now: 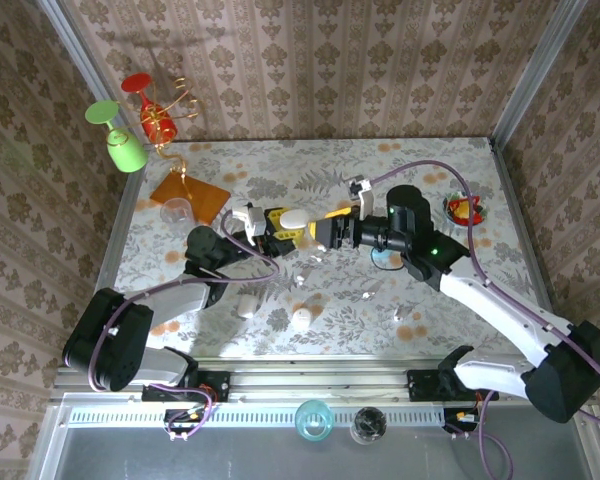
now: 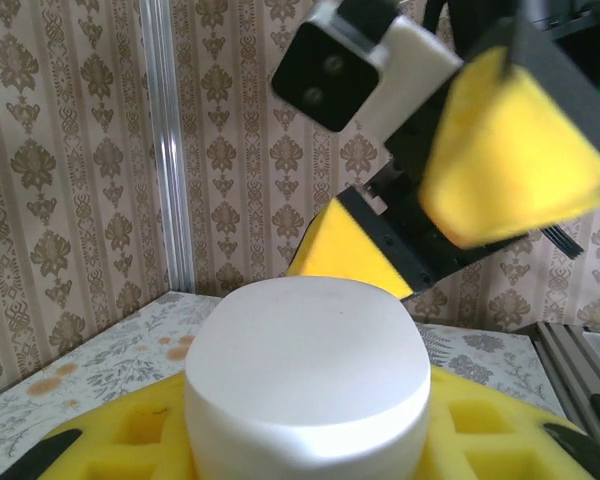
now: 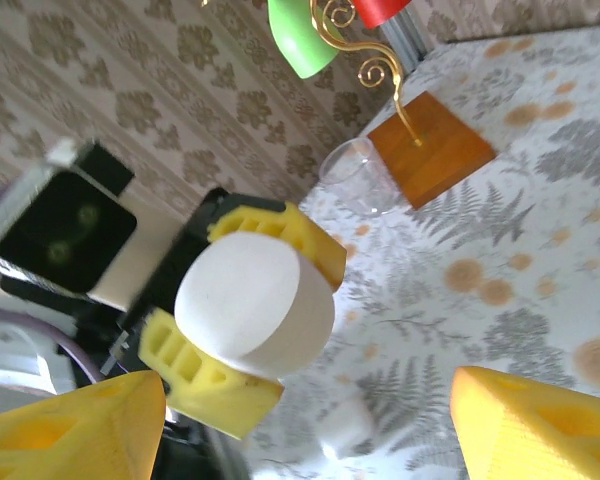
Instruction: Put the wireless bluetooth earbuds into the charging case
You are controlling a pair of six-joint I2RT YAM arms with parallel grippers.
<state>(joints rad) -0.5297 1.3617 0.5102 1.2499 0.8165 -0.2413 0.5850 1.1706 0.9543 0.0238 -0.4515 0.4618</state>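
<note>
My left gripper [image 1: 280, 222] is shut on a rounded white charging case [image 1: 294, 217], held above the table's middle. The case [image 2: 308, 370] sits closed between the left gripper's yellow pads [image 2: 480, 425]. My right gripper [image 1: 325, 228] faces it from the right, open, with its yellow fingers [image 2: 515, 150] just beyond the case. From the right wrist, the case [image 3: 252, 305] lies ahead of my open right gripper [image 3: 305, 440], untouched by its fingertips [image 3: 70, 430]. Tiny whitish earbuds [image 1: 300, 281] lie scattered on the table, another earbud [image 1: 368, 293] to the right.
Two more white cases [image 1: 245, 305] [image 1: 302, 319] rest near the front edge. A teal case [image 1: 385, 260] lies under the right arm. A wire stand with green and red cups [image 1: 145, 120], its orange base [image 1: 190, 195] and a clear cup [image 1: 177, 208] stand back left. A red object [image 1: 465, 210] lies far right.
</note>
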